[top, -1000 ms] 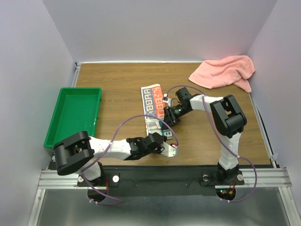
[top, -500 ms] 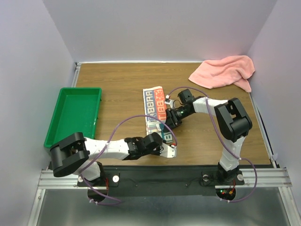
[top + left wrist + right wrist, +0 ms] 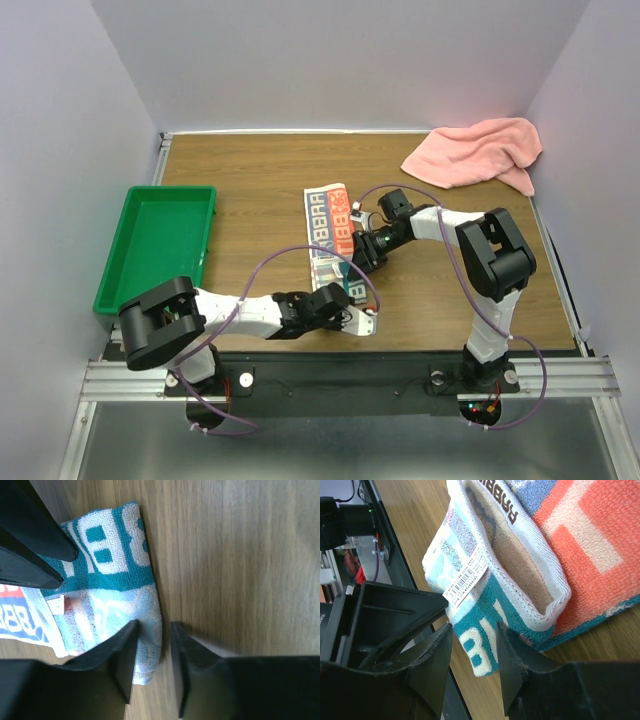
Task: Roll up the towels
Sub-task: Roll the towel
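The white printed towel lies folded lengthwise in the middle of the table, its near end raised in a loose fold. My right gripper is shut on the teal-lettered near edge, which fills the gap at its fingertips. My left gripper stands open low over the towel's near corner. That corner lies against one finger, with bare wood showing beside the other. The salmon-pink towel sits bunched at the far right corner, away from both grippers.
A green tray stands at the left edge of the wooden table. White walls close the far and side edges. The black rail of the arm bases runs just on the near side of the left gripper.
The right arm shifted slightly right, and the printed towel moved right with it. The left arm's elbow swung back toward the table while its gripper stayed at the towel's near corner.
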You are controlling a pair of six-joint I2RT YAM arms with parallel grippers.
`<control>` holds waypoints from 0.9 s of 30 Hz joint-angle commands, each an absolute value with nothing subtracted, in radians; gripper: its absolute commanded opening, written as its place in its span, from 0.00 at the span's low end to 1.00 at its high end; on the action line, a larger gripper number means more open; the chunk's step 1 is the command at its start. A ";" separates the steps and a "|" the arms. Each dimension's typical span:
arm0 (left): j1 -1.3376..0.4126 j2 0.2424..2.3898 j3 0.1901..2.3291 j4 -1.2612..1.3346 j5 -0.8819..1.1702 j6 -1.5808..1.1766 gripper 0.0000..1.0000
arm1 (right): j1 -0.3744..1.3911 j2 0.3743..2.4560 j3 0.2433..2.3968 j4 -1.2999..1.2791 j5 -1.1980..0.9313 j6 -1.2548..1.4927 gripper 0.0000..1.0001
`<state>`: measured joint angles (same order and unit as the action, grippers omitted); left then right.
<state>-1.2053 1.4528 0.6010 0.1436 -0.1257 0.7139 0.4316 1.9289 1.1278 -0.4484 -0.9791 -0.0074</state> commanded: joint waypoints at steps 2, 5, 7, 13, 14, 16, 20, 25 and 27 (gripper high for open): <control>-1.212 1.494 0.617 0.201 -0.170 0.732 0.35 | 0.433 1.940 1.112 -0.443 -0.979 -0.032 0.46; -1.212 1.490 0.633 0.184 -0.152 0.729 0.18 | 0.433 1.934 1.108 -0.443 -0.982 -0.032 0.45; -1.212 1.479 0.652 0.138 -0.114 0.716 0.07 | 0.433 1.918 1.098 -0.446 -0.983 -0.037 0.45; -1.195 1.401 0.695 0.002 0.062 0.651 0.00 | 0.434 1.864 1.063 -0.456 -0.976 -0.055 0.46; -1.189 1.394 0.701 -0.023 0.084 0.644 0.00 | 0.434 1.843 1.062 -0.457 -0.973 -0.058 0.46; -1.167 1.373 0.725 -0.066 0.158 0.628 0.00 | 0.434 1.819 1.061 -0.460 -0.971 -0.064 0.48; -1.109 1.361 0.775 -0.139 0.276 0.623 0.00 | 0.434 1.787 1.086 -0.462 -0.959 -0.071 0.49; -1.039 1.368 0.814 -0.181 0.360 0.624 0.00 | 0.434 1.786 1.152 -0.466 -0.989 -0.063 0.49; -1.014 1.381 0.836 -0.201 0.402 0.621 0.00 | 0.434 1.789 1.192 -0.465 -0.986 -0.061 0.49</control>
